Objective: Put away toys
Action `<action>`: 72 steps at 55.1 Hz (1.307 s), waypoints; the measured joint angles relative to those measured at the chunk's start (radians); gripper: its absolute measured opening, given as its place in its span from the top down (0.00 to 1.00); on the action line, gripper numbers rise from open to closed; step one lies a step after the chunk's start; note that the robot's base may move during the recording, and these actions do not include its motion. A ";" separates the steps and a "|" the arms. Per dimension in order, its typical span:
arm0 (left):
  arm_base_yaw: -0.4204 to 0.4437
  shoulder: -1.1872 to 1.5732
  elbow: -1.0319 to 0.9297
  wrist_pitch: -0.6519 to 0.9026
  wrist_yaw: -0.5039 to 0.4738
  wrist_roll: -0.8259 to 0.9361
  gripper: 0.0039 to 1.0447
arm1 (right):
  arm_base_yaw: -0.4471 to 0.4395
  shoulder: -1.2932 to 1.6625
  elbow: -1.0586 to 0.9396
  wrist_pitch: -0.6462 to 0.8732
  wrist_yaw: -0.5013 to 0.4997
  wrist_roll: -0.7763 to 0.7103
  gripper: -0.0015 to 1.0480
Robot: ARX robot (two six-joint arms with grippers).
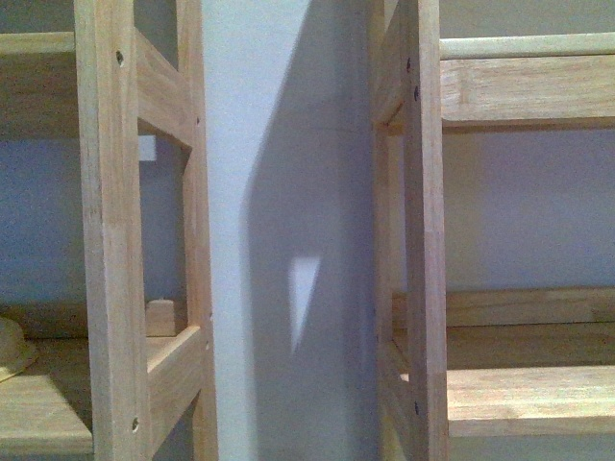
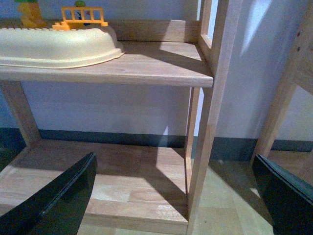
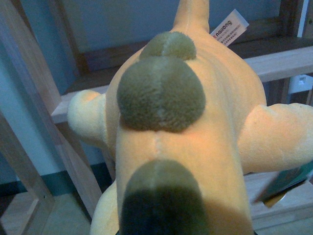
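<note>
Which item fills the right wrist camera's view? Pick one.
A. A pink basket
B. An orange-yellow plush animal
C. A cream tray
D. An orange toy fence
B: the plush animal with brownish nubs fills the right wrist view, close against the camera.

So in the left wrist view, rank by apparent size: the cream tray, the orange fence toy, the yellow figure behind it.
1. Cream tray, largest.
2. Orange fence toy.
3. Yellow figure, cropped by the frame and set further back, so its place against the fence is unsure.
</note>
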 joint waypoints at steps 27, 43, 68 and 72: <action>0.000 0.000 0.000 0.000 0.000 0.000 0.06 | -0.031 0.306 0.449 0.059 -0.026 -0.093 0.93; 0.000 0.000 0.000 0.000 0.000 0.000 0.06 | -0.089 0.473 0.758 0.049 -0.108 -0.166 0.93; 0.000 0.000 0.000 0.000 0.000 0.000 0.06 | -0.397 0.939 1.236 0.136 -0.487 0.019 0.93; 0.000 0.000 0.000 0.000 0.000 0.000 0.06 | -0.394 1.005 1.289 0.138 -0.505 0.040 0.93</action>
